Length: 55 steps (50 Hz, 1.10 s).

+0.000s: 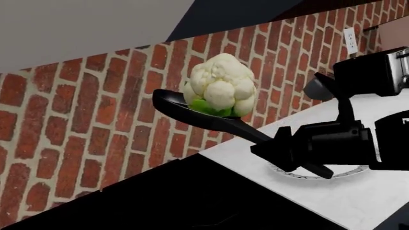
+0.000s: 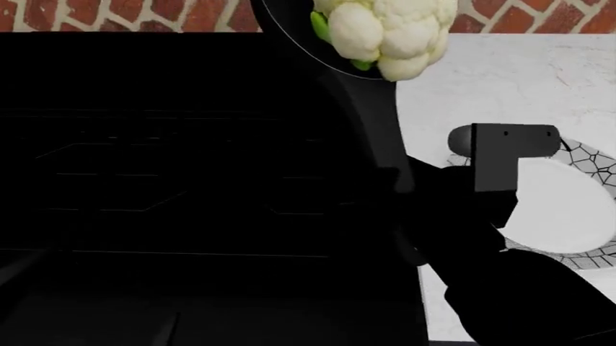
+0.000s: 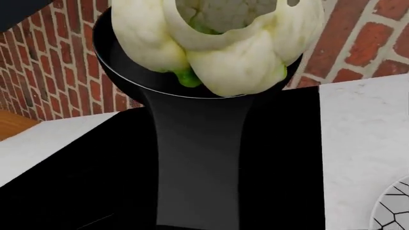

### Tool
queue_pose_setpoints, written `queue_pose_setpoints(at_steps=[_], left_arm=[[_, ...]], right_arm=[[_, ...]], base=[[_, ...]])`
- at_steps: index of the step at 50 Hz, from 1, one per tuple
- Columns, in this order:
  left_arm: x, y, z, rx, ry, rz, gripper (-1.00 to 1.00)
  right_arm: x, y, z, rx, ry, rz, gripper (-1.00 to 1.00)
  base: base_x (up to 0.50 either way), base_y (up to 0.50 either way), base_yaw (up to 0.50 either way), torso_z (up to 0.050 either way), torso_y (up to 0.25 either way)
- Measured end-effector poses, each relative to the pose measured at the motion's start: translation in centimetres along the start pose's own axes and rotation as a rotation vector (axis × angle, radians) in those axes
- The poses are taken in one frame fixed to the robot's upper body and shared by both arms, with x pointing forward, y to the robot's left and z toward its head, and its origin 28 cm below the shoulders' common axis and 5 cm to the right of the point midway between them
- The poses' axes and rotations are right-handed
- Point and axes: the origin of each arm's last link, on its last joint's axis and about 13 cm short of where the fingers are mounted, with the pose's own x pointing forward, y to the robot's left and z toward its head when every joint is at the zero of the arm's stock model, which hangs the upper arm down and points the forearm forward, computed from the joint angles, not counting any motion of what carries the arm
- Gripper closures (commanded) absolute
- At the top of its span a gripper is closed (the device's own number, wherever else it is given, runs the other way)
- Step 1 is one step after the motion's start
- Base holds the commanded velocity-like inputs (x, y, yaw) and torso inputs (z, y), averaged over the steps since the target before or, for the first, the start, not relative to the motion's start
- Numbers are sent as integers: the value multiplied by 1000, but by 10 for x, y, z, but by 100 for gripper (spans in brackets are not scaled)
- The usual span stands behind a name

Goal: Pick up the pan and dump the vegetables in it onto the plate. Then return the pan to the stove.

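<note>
My right gripper (image 1: pixel 276 144) is shut on the long handle of the black pan (image 1: pixel 171 101) and holds it in the air, roughly level, over the join of stove and counter. The cauliflower (image 1: pixel 221 85) sits in the pan. In the head view the pan (image 2: pixel 288 32) and cauliflower (image 2: pixel 394 29) are at the top, with the right gripper (image 2: pixel 409 184) lower down on the handle. The mosaic-rimmed plate (image 2: pixel 587 256) lies on the white counter right of the gripper, partly hidden by the arm. The stove (image 2: pixel 144 158) fills the left. The right wrist view shows the handle (image 3: pixel 198 158) and cauliflower (image 3: pixel 223 48). My left gripper is not visible.
A red brick wall (image 1: pixel 76 105) runs behind the stove and the white marble counter (image 2: pixel 500 79). A wall outlet (image 1: pixel 350 39) is on the bricks. The right arm's grey camera block (image 2: pixel 506 155) stands over the plate. A wooden surface (image 3: pixel 13 125) shows beyond the counter.
</note>
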Motion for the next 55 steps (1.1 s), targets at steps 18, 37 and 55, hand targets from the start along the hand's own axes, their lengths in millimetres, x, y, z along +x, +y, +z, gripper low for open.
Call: queue_pose_setpoints(at_steps=[18,37,55], left_arm=[[-3,-7,8,2,-32,-39,-100],[-7,-10,12,5,-32,-53,-100],[-11,-25,23,-19,-83,-109,-100]], right_arm=[[7,-7,-16,89,-19,6,100],[11,-17,-28,185,-44,7,100],[11,-31,-48,250,-41,-26,100]], base=[[0,0,0,1,4],[0,0,0,1,4],[0,0,0,1,4]])
